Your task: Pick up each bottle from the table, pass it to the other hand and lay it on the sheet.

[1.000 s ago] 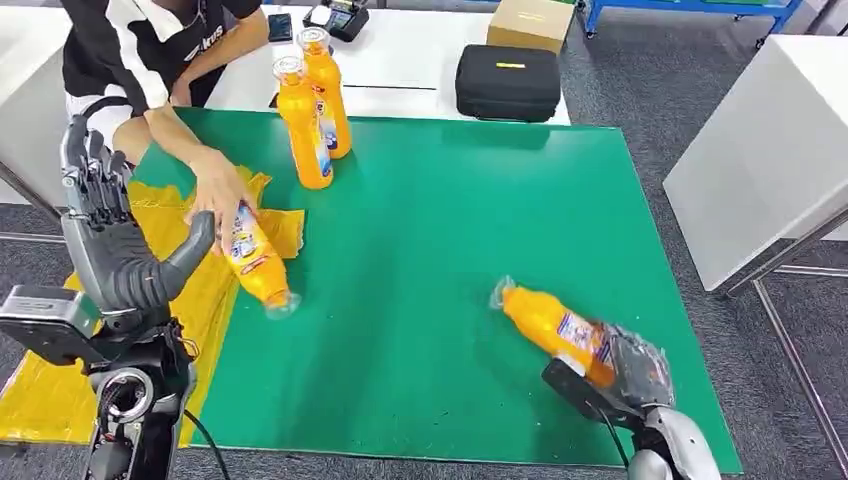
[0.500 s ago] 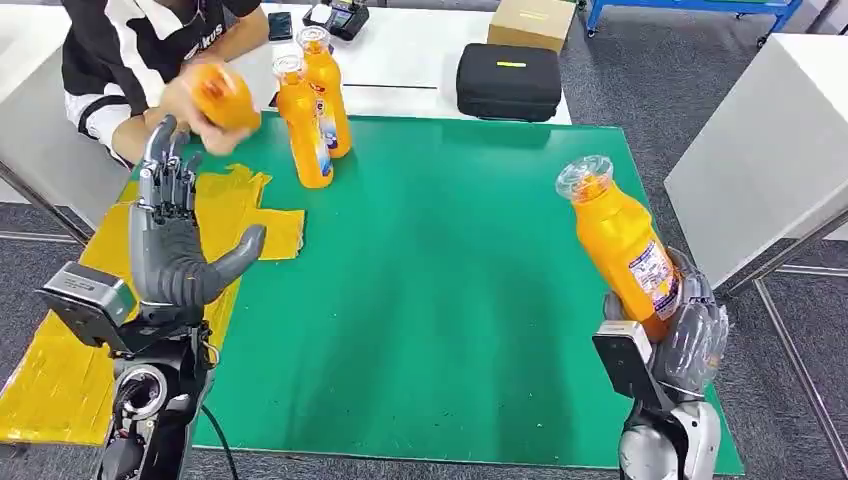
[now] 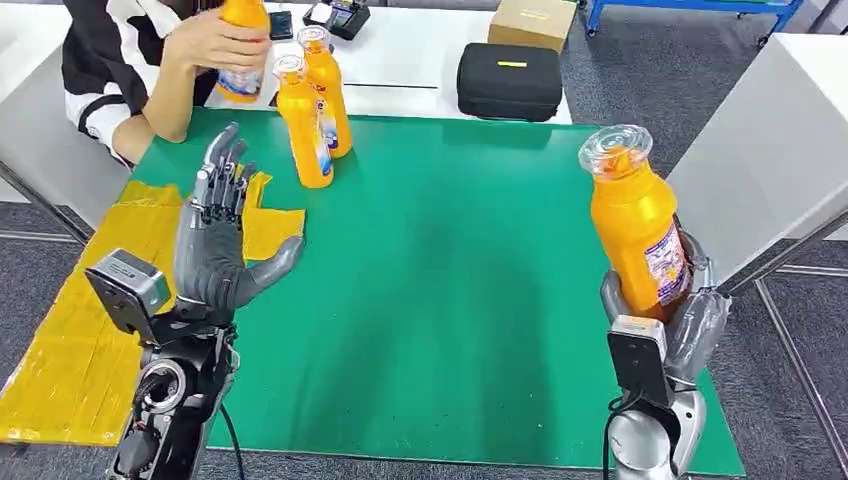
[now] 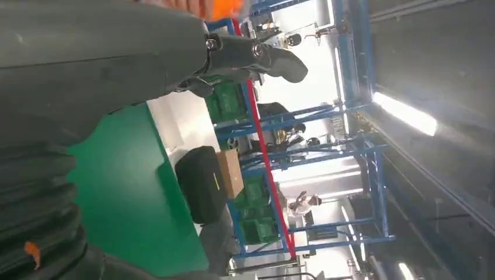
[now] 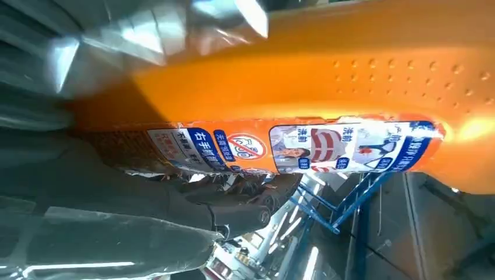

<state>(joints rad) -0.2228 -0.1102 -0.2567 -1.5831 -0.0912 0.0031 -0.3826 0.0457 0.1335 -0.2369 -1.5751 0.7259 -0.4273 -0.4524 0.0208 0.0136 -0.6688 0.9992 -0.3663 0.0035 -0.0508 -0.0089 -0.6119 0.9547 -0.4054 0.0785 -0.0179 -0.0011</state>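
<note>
Right hand point(image 3: 680, 315) grips bottle point(image 3: 635, 225) upright at mat's point(image 3: 450, 300) right edge; left hand point(image 3: 215, 255) empty, fingers spread, over sheet's point(image 3: 70, 350) edge.

An orange bottle point(image 5: 327, 76) with a printed label point(image 5: 292, 146) stands gripped in the right hand's dark fingers point(image 5: 233, 216).

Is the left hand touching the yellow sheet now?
Cannot tell. In the head view the open left hand overlaps the yellow sheet, but no view shows contact or a gap plainly.
</note>
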